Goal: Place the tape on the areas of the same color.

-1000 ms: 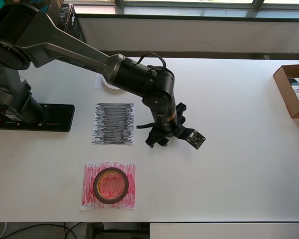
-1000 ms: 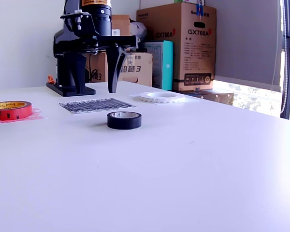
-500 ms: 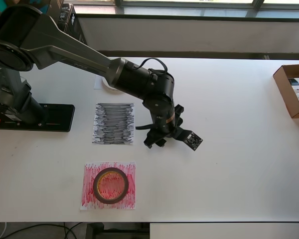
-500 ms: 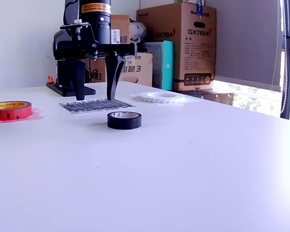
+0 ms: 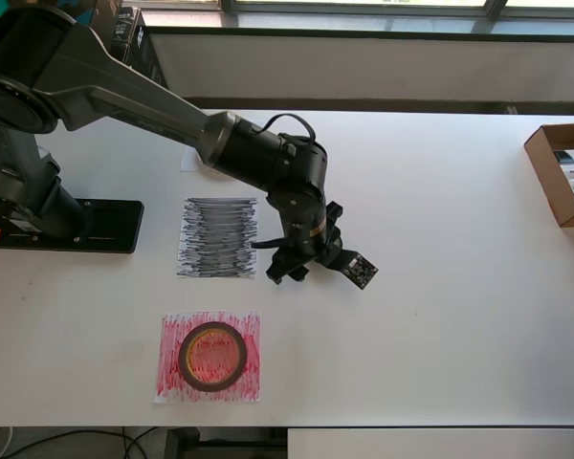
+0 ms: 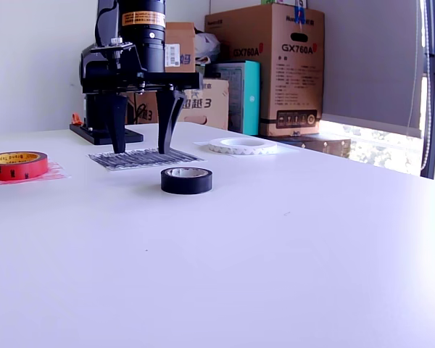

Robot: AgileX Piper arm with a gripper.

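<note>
The small black tape roll (image 6: pixel 186 180) lies flat on the bare white table, apart from every sheet; in the overhead view the arm's wrist hides it. My gripper (image 6: pixel 141 150) is open and empty, fingers pointing down, hovering just behind the roll by the edge of the black scribbled sheet (image 6: pixel 141 157). In the overhead view the gripper (image 5: pixel 287 274) is just right of that sheet (image 5: pixel 217 237). The dark red roll (image 5: pixel 211 356) lies on the red scribbled sheet (image 5: pixel 249 382). The white roll (image 6: pixel 243 146) lies at the back on the white sheet (image 5: pixel 186 159).
The arm's base plate (image 5: pixel 77 226) is at the overhead view's left. An open cardboard box (image 5: pixel 561 174) sits at the table's right edge. Stacked cartons (image 6: pixel 279 69) stand behind the table in the exterior view.
The gripper has shifted left in the overhead view, toward the black sheet, and sits a little lower. Both open fingers now show in the exterior view. The rolls have not moved.
</note>
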